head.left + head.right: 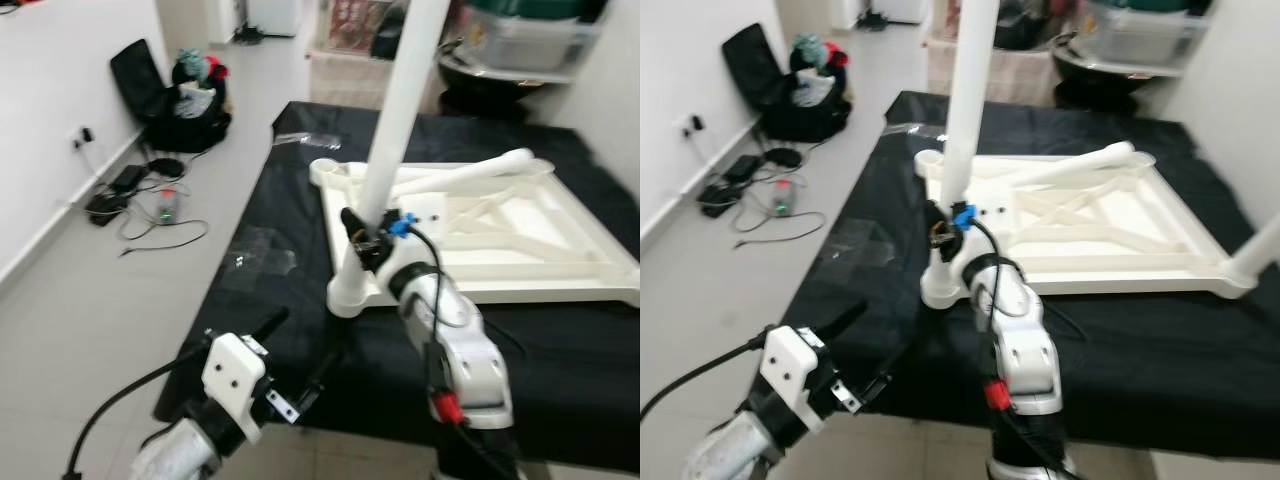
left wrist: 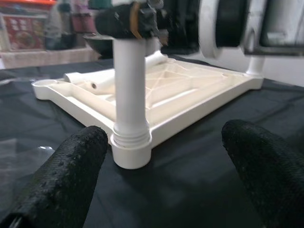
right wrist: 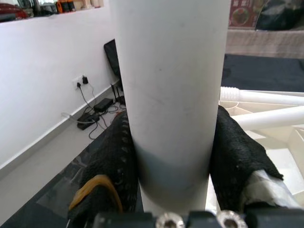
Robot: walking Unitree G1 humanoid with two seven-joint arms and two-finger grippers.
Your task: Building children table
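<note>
**Fitting a leg into an upturned child's table**

Looking down, we see a black cloth (image 1: 250, 215) spread over a low surface. On it lies the white tabletop (image 1: 560, 240), upside down, its ribbed underside facing up. One white leg (image 1: 395, 120) stands upright in the corner socket (image 1: 350, 292) nearest us. Its threaded end shows just above the socket rim, so we judge it is seated but perhaps not fully screwed home. Two more legs lie loose across the tabletop's underside, and the far-left corner socket (image 1: 322, 170) is bare. A further upright leg seems to stand at the right corner (image 1: 1258, 250), though it is cut off by the frame edge. By our estimate, the build is early to midway.

Our right gripper (image 3: 172, 156) is clamped around the standing leg low down, one black padded finger pressed on each side, just above the socket.

Our left gripper (image 2: 161, 175) hangs near the cloth's front edge with its fingers spread wide, holding nothing. It points at the socket, which sits between the fingers but well beyond them.
</note>
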